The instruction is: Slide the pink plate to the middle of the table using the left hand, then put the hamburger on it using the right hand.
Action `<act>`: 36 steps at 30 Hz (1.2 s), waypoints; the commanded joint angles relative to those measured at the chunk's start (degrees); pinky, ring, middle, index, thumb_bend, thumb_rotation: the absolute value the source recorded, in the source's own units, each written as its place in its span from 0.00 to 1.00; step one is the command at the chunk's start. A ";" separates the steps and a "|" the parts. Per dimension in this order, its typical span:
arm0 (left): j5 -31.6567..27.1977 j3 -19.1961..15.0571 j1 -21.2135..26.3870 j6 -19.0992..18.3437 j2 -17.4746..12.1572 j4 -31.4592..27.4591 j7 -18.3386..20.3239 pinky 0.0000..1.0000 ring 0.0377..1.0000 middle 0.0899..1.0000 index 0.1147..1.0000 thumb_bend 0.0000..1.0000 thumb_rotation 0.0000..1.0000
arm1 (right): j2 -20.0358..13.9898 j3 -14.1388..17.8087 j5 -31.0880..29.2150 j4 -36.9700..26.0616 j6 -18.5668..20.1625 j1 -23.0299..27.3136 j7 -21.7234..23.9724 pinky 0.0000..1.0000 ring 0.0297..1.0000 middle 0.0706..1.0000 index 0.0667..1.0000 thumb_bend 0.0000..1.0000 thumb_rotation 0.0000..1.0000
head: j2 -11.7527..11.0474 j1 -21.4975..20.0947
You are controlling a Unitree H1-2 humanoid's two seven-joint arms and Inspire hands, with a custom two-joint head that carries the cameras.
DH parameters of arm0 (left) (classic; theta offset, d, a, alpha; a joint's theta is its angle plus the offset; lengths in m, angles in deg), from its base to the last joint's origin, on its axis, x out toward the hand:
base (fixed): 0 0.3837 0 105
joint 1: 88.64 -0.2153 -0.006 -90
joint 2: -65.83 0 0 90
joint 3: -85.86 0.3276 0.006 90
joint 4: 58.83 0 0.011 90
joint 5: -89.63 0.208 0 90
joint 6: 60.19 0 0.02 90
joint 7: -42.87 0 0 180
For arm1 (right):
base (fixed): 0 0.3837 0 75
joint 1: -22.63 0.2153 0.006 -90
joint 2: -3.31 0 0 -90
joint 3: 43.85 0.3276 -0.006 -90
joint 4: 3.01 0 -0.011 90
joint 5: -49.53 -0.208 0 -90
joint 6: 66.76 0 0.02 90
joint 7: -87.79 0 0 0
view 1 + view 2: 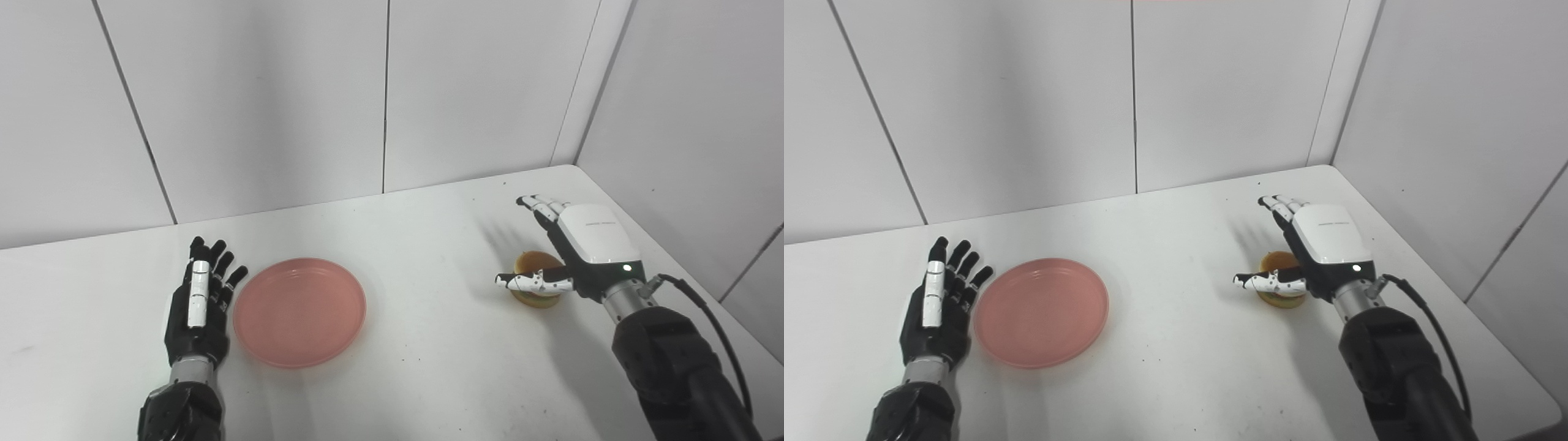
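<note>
My left hand [197, 306] is mostly black, with one white strip running along a finger, and a short silver wrist collar joins it to a dark, glossy forearm. My right hand [576, 257] wears a white shell on its back with small grey lettering I can't read and a lit white dot near the wrist. Its fingers [542, 205] are white and black with dark dots. A black cable [713, 324] loops from the metal wrist along the black forearm.

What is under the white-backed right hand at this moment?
Under the open right hand sits the round tan hamburger on the white table. The palm and thumb cover part of it; contact cannot be told.
</note>
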 commanded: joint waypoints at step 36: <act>-1.07 -1.67 0.13 -2.17 -1.21 0.96 0.05 0.84 0.94 0.92 0.98 0.80 0.69 | -3.11 -8.53 0.27 22.46 0.48 5.75 -12.56 0.86 0.78 0.75 0.77 0.83 0.61 | 0.54 1.11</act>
